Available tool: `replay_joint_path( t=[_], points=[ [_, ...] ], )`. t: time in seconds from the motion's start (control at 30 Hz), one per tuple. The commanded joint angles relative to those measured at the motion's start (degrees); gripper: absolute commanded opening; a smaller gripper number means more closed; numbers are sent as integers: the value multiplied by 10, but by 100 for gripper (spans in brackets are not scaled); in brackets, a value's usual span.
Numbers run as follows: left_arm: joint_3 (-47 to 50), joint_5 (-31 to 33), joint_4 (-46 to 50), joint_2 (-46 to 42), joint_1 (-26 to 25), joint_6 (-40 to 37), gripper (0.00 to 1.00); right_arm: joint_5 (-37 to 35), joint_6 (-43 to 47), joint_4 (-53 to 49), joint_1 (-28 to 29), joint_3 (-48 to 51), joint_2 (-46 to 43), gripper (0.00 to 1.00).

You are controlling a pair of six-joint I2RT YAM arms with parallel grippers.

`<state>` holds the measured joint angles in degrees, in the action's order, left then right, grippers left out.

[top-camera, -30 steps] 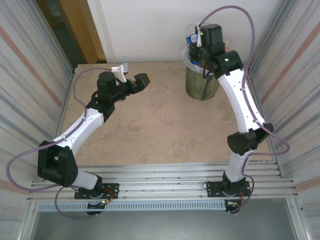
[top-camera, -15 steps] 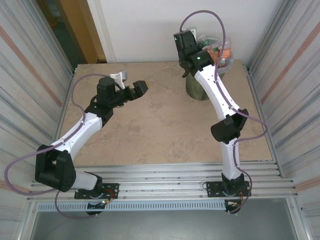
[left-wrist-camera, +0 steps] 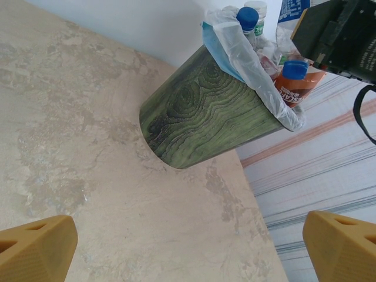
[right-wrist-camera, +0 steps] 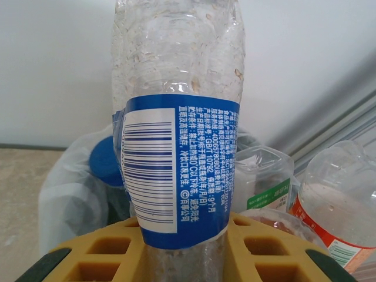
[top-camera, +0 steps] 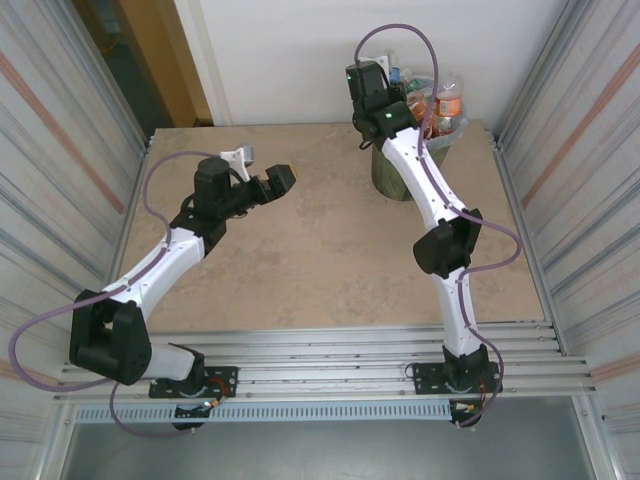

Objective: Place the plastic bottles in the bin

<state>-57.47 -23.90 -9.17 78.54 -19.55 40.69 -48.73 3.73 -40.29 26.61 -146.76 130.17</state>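
Observation:
A clear plastic bottle with a blue label stands upright between the yellow fingers of my right gripper, which is opening. This gripper is at the back, beside the left rim of the bin, a dark green wood-grain bin with a clear liner. Several plastic bottles fill the bin: a green-labelled one, a red-labelled one, an orange one with a blue cap. My left gripper hangs open over the table's left middle, with bare tabletop between its fingers.
The beige tabletop is walled by striped cloth curtains on both sides and a white wall behind. The bin stands in the back right corner, close to the right curtain. The right arm's elbow juts over the table's right half.
The right arm has swung its wrist leftward from above the bin to its left rim, the bottle still between its fingers, and its elbow moved left. The left arm has barely shifted.

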Motion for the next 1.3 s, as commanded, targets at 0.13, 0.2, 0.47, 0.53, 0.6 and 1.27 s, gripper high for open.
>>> replay_joint_path(
  t=[0.13,0.2,0.47,0.53,0.6,1.27],
  points=[
    [-3,-4,-23,6,5,8,99,-14,21,-2,-10,-20,22,32],
    [-4,-4,-24,7,5,8,99,-13,22,-3,-11,-20,26,33],
    [-6,-7,-28,15,5,15,99,-8,19,-27,-14,-20,35,37],
    [-6,-10,-31,19,5,20,99,-6,14,-39,-14,-20,35,39],
    [-6,-12,-36,21,5,22,99,-6,10,-46,-13,-20,33,42],
    [-4,-17,-35,24,5,24,99,77,83,78,32,-18,-71,64]
  ],
)
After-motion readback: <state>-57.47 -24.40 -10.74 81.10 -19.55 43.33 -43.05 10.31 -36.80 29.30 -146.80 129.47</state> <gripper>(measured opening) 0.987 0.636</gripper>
